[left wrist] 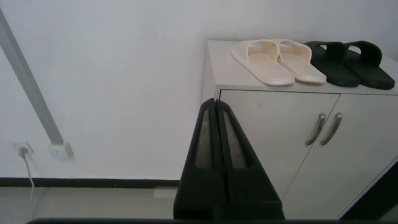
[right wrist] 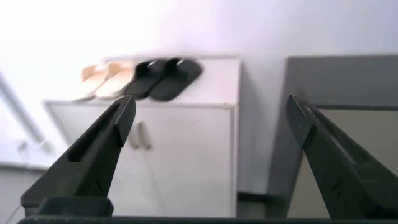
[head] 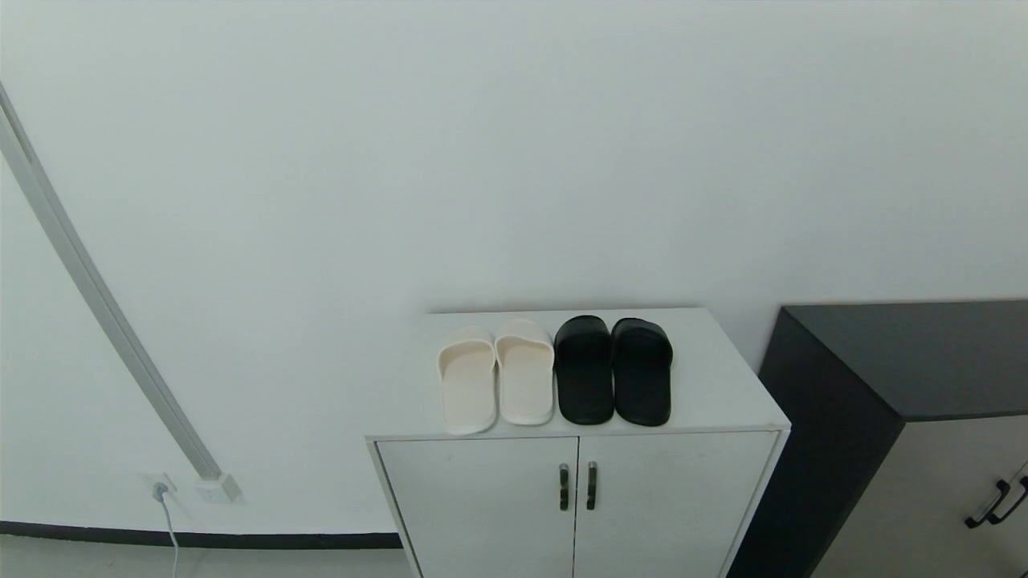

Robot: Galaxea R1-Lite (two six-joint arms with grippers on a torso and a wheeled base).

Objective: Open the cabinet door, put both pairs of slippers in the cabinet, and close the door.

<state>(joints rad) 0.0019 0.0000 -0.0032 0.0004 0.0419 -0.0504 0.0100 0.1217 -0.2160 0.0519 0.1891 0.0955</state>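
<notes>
A white two-door cabinet (head: 482,506) stands against the wall, both doors closed, with two dark handles (head: 577,486) at the middle seam. On its top lie a cream pair of slippers (head: 495,376) and, to their right, a black pair (head: 613,370), side by side. In the left wrist view my left gripper (left wrist: 215,102) is shut with nothing in it, held off the cabinet's (left wrist: 273,137) left front corner, below the cream slippers (left wrist: 278,60) and black slippers (left wrist: 351,62). My right gripper (right wrist: 208,115) is open and empty, some way in front of the cabinet (right wrist: 186,155), whose slippers (right wrist: 140,78) lie beyond.
A dark cabinet (head: 883,417) with its own handles (head: 998,502) stands close to the right of the white one. On the wall at lower left are a socket with a plugged cable (head: 162,490) and a slanting grey conduit (head: 96,297). Open floor lies to the left.
</notes>
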